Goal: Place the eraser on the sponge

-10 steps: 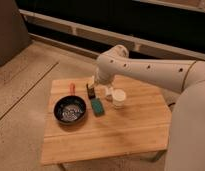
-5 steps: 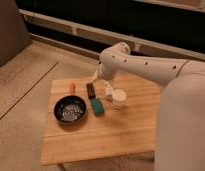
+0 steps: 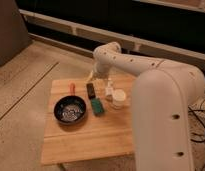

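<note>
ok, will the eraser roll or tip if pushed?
Probably neither: the eraser is a low block lying flat on the table, so it should slide. Smaller than the sponge, likely light. The pincer hangs between it and the white cup.

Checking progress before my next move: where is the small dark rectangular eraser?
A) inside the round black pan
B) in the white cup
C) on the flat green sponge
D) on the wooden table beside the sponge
D: the small dark rectangular eraser lies on the wooden table just behind the flat green sponge, not on it; the claw is beside it, between the eraser and the white cup.
</note>
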{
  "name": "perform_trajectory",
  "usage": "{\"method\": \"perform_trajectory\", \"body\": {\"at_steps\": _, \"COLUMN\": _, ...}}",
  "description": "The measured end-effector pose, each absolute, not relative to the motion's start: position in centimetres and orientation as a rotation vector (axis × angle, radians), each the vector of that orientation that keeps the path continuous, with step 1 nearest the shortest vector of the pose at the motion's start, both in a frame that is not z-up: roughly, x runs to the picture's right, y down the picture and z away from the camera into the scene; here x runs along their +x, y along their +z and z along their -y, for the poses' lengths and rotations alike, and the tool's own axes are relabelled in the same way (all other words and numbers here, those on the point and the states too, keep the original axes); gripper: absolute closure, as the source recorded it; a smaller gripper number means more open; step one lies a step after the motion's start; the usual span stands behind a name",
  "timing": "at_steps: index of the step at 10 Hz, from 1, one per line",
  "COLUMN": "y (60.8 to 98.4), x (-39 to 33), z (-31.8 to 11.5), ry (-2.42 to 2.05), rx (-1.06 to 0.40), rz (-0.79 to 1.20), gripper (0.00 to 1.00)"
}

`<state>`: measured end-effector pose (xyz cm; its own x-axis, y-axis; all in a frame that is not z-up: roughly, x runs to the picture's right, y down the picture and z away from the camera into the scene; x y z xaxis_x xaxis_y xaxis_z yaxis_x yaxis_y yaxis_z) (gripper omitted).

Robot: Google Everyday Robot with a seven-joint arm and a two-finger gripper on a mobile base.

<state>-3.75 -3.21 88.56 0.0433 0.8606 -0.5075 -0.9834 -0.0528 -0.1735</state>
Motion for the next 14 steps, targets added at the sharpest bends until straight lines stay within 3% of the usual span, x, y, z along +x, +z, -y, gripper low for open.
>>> {"method": "perform_trajectory", "body": {"at_steps": 5, "y": 92.6, "x": -5.7, "z": 4.0, "ry": 1.436, "rx": -0.61, "rz": -0.33, "gripper": 0.35}}
{"method": "perform_trajectory", "body": {"at_steps": 10, "y": 97.6, "x": -6.7, "z": 1.3, "ry": 1.464, "rx": -0.738, "rz": -0.397, "gripper": 0.35}}
{"method": "perform_trajectory", "body": {"at_steps": 14, "y": 99.5, "x": -7.2, "z": -0.4, "ry": 1.45, "rx": -0.81, "rz": -0.435, "gripper": 0.35}}
